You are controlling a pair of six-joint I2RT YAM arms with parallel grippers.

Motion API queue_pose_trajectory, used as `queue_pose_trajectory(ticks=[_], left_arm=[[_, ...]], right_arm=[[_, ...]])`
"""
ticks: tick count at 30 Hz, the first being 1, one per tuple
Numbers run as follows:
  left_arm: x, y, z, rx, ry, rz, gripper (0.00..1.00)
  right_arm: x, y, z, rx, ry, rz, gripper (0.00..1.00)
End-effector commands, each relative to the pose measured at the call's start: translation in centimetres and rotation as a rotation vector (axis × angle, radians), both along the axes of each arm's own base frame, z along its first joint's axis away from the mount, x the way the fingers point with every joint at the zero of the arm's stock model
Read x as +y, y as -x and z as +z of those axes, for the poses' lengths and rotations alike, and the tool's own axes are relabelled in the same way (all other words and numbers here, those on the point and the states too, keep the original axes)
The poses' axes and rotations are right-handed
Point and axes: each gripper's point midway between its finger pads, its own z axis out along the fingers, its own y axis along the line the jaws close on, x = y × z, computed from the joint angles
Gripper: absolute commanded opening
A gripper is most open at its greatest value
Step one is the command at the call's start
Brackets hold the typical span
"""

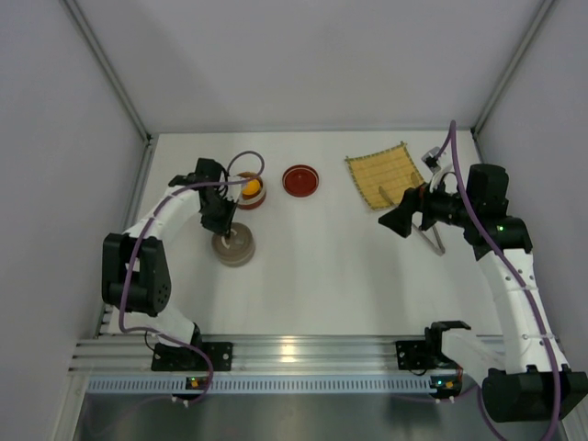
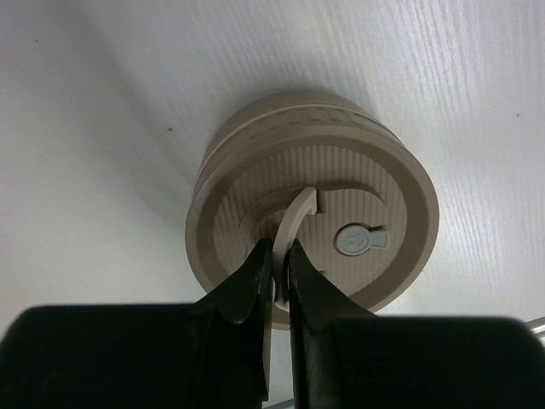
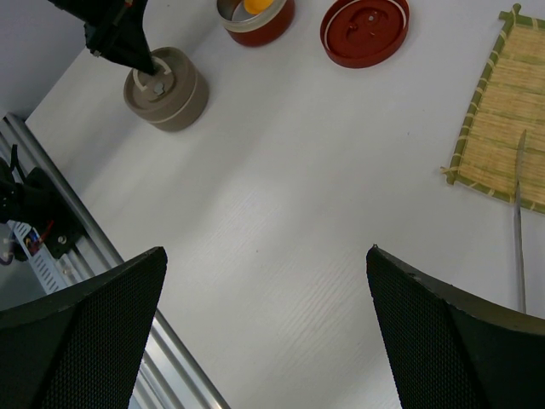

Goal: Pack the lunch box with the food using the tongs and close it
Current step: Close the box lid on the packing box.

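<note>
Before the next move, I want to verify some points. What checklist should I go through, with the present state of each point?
1. Left end effector shut on the curved handle of the round beige ribbed lid: ok.
2. Right end effector open and empty: ok.
3. Slim silvery metal tongs picked up: not ok; they lie untouched, tip over the yellow bamboo mat.
4. Round orange ball inside the open red-brown tin: ok.
5. Two red-brown lumps located: cannot tell.
</note>
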Motion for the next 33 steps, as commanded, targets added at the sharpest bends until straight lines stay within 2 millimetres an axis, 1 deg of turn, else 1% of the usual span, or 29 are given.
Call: queue_pose_trajectory(ticks=[1,3,6,9,10,12,13,14,16,17,19,20,23,26,27,30,31,33], left_arm=[[-0.1,3.2,-2.9,0.105,-0.040,-0.130,0.00],[-0.3,3.7,-3.2,0.118,-0.040,-0.168,0.00],[0.0,4.2,-3.8,0.129,-0.060,-0.196,0.00],[0.0,4.9,-3.9,0.151,-0.056,-0.232,0.00],[-0.2,4.8,-3.8,0.149,-0.043,-0.240,0.05],[-0.5,4.7,-3.4,0.142,-0.029,-0.246,0.11],[-0.7,4.7,-3.1,0.144,-0.017,-0.247,0.16],[-0.9,4.7,-2.8,0.141,-0.008,-0.252,0.27],[-1.2,4.4,-2.0,0.124,0.007,-0.255,0.36],[-1.3,4.4,-1.7,0.122,0.016,-0.250,0.43],[-1.4,4.1,-1.1,0.103,0.019,-0.256,0.47],[-1.5,4.2,-0.9,0.106,0.022,-0.259,0.48],[-1.5,4.5,-0.6,0.109,0.030,-0.262,0.49],[-1.5,4.9,-0.8,0.124,0.034,-0.254,0.48],[-1.5,5.0,-0.8,0.124,0.033,-0.252,0.44],[-1.6,4.9,-0.7,0.120,0.034,-0.242,0.37],[-1.6,4.9,-0.6,0.119,0.034,-0.233,0.31],[-1.7,4.7,-0.2,0.118,0.040,-0.227,0.24]], right_arm=[[-0.2,-0.8,1.2,-0.060,-0.002,-0.002,1.00],[-0.3,-0.8,1.2,-0.057,-0.002,-0.003,0.99],[-0.2,-0.8,1.2,-0.059,-0.001,-0.003,0.99],[-0.2,-0.9,1.3,-0.059,-0.002,-0.004,0.99],[-0.3,-0.9,1.2,-0.056,-0.001,-0.005,0.99],[-0.3,-0.9,1.2,-0.057,0.000,-0.004,0.99],[-0.3,-0.9,1.3,-0.059,0.000,-0.004,0.99],[-0.3,-0.9,1.3,-0.059,0.000,-0.006,0.99],[-0.3,-0.9,1.4,-0.062,0.001,-0.005,0.99],[-0.3,-0.8,1.3,-0.060,0.001,-0.007,0.99],[-0.3,-0.8,1.4,-0.062,0.001,-0.005,0.99],[-0.3,-0.8,1.5,-0.065,0.001,-0.005,0.99],[-0.3,-0.8,1.5,-0.065,0.000,-0.006,0.99],[-0.2,-0.8,1.6,-0.066,-0.002,-0.004,0.99],[-0.3,-0.8,1.7,-0.067,-0.002,-0.005,0.99],[-0.3,-0.8,1.8,-0.072,-0.002,-0.005,0.99],[-0.2,-0.7,1.7,-0.069,-0.002,-0.004,0.99],[-0.2,-0.8,1.8,-0.072,-0.003,-0.004,0.99]])
